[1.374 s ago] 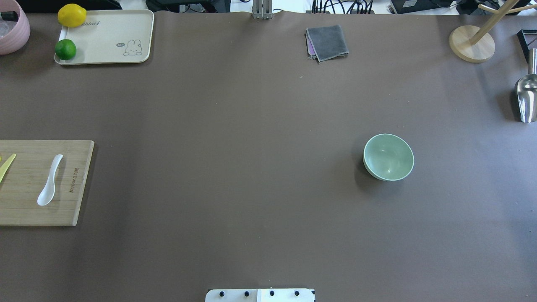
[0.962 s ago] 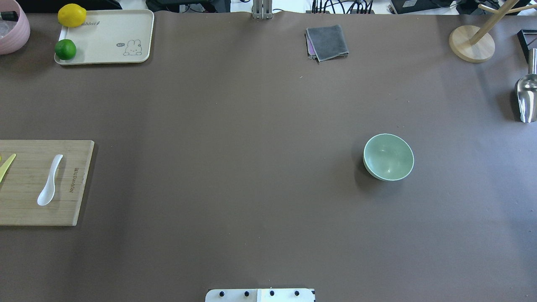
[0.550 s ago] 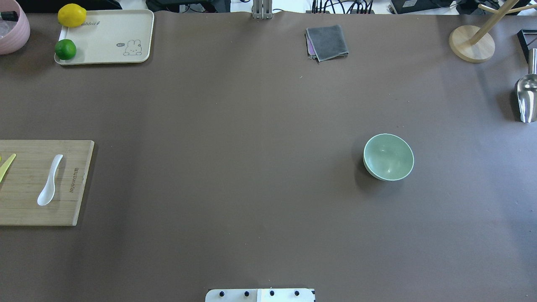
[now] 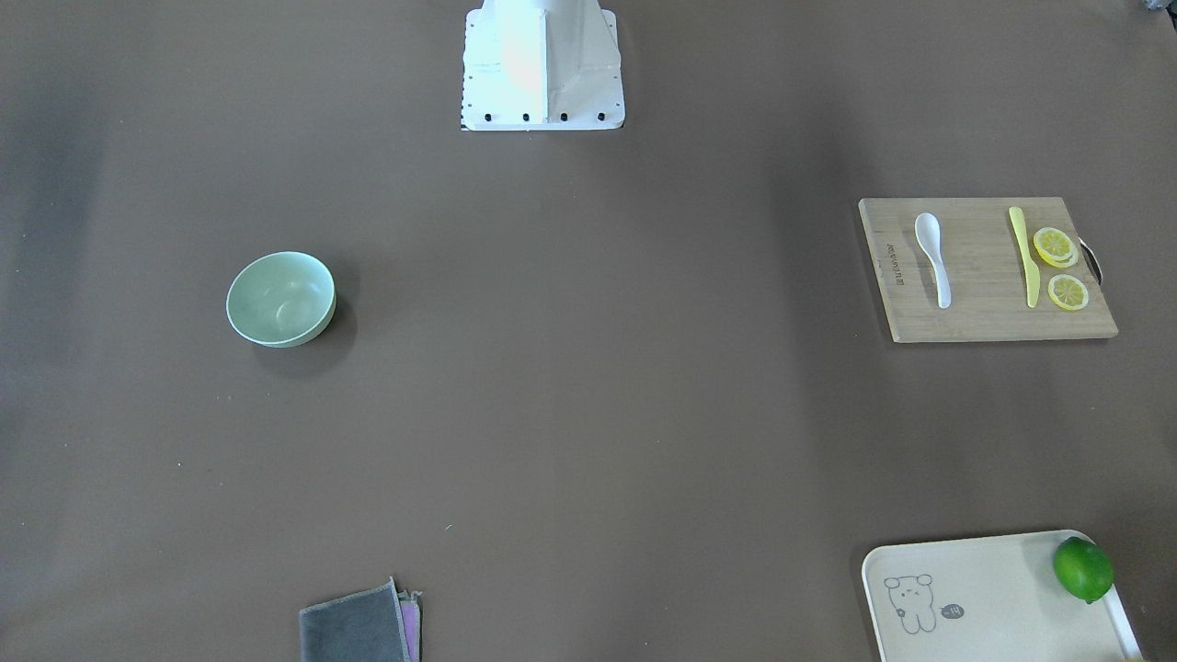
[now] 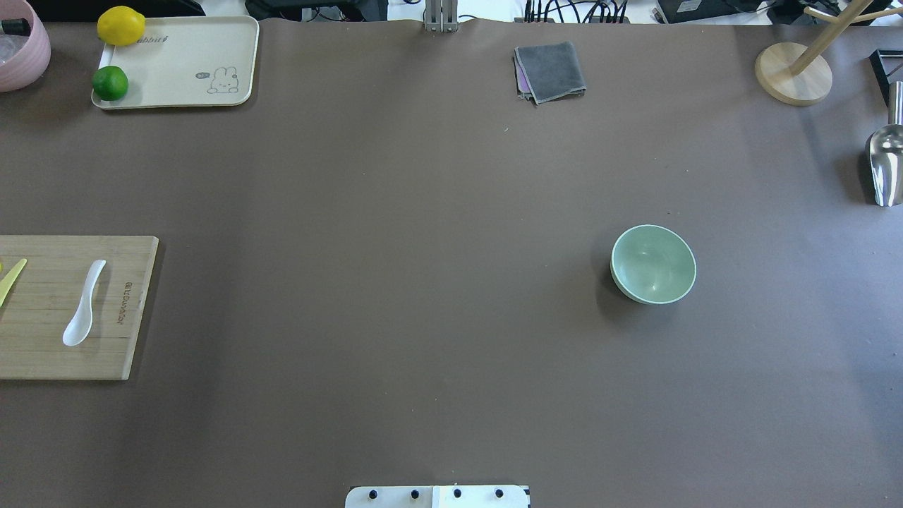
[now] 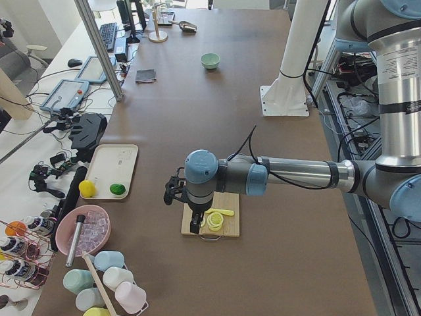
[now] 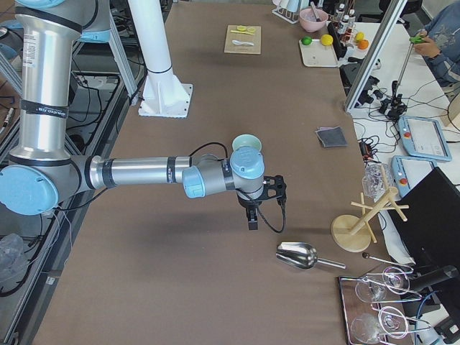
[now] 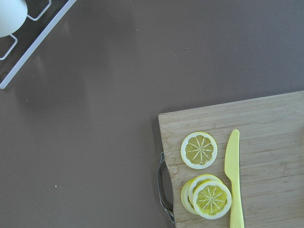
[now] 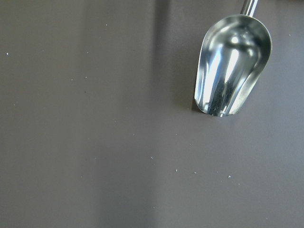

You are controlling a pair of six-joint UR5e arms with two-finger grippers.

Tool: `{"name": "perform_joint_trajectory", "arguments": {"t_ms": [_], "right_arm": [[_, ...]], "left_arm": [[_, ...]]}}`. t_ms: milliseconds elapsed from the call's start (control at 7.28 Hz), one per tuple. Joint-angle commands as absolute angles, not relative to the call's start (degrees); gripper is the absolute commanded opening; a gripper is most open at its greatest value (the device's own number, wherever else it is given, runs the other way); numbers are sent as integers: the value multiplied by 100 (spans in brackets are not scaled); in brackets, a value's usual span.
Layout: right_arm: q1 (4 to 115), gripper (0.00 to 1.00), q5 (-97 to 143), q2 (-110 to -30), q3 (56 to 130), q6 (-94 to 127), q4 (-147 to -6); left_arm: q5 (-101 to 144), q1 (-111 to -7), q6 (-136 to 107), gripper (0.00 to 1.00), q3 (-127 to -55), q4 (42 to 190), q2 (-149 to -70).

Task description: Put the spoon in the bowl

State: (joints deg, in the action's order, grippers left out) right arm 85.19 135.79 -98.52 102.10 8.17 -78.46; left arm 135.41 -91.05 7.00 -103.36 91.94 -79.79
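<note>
White soup spoon (image 5: 83,305) on bamboo cutting board (image 5: 42,360), handle pointing away from robot. Left gripper (image 6: 195,226), seemingly over the board, is nearer; its jaw state cannot be told.

White spoon (image 5: 84,303) lies flat on wood board (image 5: 42,356); mint bowl (image 5: 653,264) upright, well apart to rt.

The overhead camera looks forward and down from behind the robot's white base (image 5: 437,497); the front-facing one looks steeply back, sharing the pale mint-green round bowl (image 5: 653,264) and bamboo cutting board (image 5: 42,353); side cameras sight lengthwise from each end; wrist cameras sit close above yellow lemon slices (image 8: 199,150) and a shiny steel scoop (image 9: 231,66).
</note>
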Motion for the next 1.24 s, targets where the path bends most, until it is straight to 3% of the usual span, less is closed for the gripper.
{"name": "perform_joint_trajectory", "arguments": {"t_ms": [0, 824, 1099], "right_arm": [[8517, 100, 13562, -9888, 10169, 817, -7717], [8351, 100, 13902, -9791, 10133, 861, -7656], [7861, 100, 13948, -9721, 10142, 966, -7165]], "left_arm": [[13562, -9114, 721, 98, -10441, 9220, -7954], [13823, -9097, 206, 98, -10450, 9587, -8042], [13843, -9097, -16, 98, -10345, 10884, -7736]]}}
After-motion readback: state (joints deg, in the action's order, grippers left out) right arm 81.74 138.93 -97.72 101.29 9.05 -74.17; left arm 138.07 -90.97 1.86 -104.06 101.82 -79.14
